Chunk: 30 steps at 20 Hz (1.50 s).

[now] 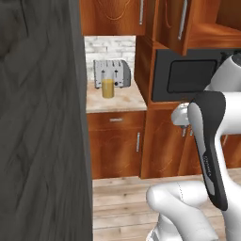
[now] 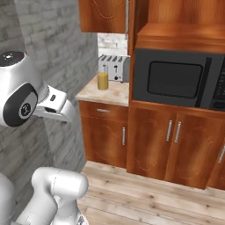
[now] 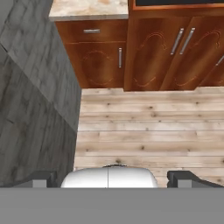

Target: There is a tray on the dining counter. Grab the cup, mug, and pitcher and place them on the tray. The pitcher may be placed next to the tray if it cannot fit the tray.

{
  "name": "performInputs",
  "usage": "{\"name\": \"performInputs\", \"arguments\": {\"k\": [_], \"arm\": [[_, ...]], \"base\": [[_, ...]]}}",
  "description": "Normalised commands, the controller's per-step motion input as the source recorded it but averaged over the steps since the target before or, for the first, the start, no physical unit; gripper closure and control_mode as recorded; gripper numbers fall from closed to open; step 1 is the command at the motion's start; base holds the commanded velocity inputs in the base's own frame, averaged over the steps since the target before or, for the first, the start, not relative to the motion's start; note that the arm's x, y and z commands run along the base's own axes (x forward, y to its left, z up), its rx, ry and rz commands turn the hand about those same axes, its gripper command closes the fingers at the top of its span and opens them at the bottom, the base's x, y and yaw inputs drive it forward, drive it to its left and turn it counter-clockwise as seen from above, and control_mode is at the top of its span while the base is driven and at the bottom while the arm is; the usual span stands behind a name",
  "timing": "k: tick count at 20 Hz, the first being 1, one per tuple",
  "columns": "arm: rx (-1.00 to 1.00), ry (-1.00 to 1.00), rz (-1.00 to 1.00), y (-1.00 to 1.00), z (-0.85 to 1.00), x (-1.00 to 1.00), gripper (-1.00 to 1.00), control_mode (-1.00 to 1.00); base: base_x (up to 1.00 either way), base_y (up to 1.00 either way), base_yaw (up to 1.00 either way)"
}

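The pitcher (image 1: pixel 108 88) (image 2: pixel 103 81), a clear glass cylinder with orange-yellow liquid, stands upright on a small beige back counter (image 1: pixel 120 102) in front of a toaster. My gripper (image 3: pixel 109 179) is open and far short of that counter, pointing down at the wooden floor. Its two dark fingertips (image 3: pixel 41 178) stand wide apart with nothing between them. The tray, the dining counter, the cup and the mug are out of view.
A silver toaster (image 1: pixel 113 73) (image 2: pixel 115 67) sits behind the pitcher. A black microwave (image 1: pixel 188 75) (image 2: pixel 176 79) is built into the wood cabinets to the right. A dark grey wall (image 1: pixel 37 117) (image 3: pixel 30 109) stands close on the left. Light plank floor (image 3: pixel 148 131) lies below.
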Motion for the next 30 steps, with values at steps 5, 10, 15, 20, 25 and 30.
{"name": "performInputs", "arguments": {"k": [5,10,15,20,25,30], "arm": [[0.0,0.0,0.0,0.0,0.0,0.0,-1.0,1.0],[0.0,0.0,0.0,0.0,0.0,0.0,-1.0,1.0],[0.0,0.0,0.0,0.0,0.0,0.0,-1.0,1.0],[0.0,0.0,0.0,0.0,0.0,0.0,-1.0,1.0],[0.0,0.0,0.0,0.0,0.0,0.0,-1.0,1.0],[0.0,0.0,0.0,0.0,0.0,0.0,-1.0,1.0]], "base": [[0.74,0.0,0.07],[0.79,0.0,0.05],[0.85,0.02,0.02],[0.81,0.15,0.0],[0.75,0.32,0.0],[0.61,0.39,0.0]]}}
